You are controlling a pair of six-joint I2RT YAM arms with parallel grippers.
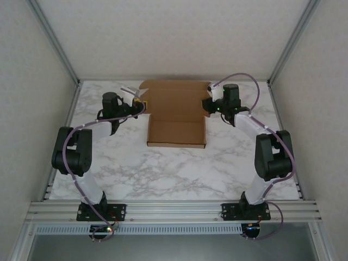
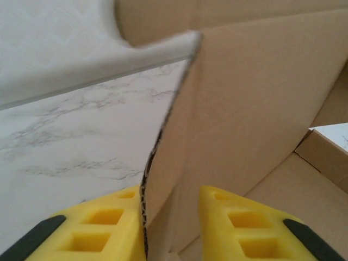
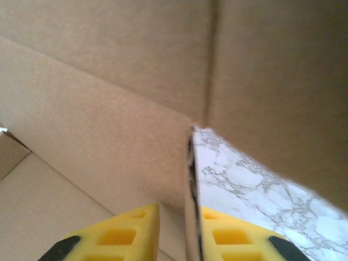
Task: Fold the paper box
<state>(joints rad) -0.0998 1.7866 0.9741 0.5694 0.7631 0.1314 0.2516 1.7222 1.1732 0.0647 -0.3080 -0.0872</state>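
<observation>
Paper box (image 1: pixel 176 130) flaps inside left pincer (image 2: pixel 171 194), right pincer (image 3: pixel 180 211); not gripped yet.

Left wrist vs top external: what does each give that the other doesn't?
Left wrist: a close-up of the left claw, its yellow fingers straddling the corrugated edge of a raised flap of the paper box. The flap isn't pinched yet.
Top external: the whole layout, with a walled tray nearer the arms, a wider panel behind it, and the right claw at the box's right side mirroring the left.
Shared: brown cardboard on the marble table.
</observation>
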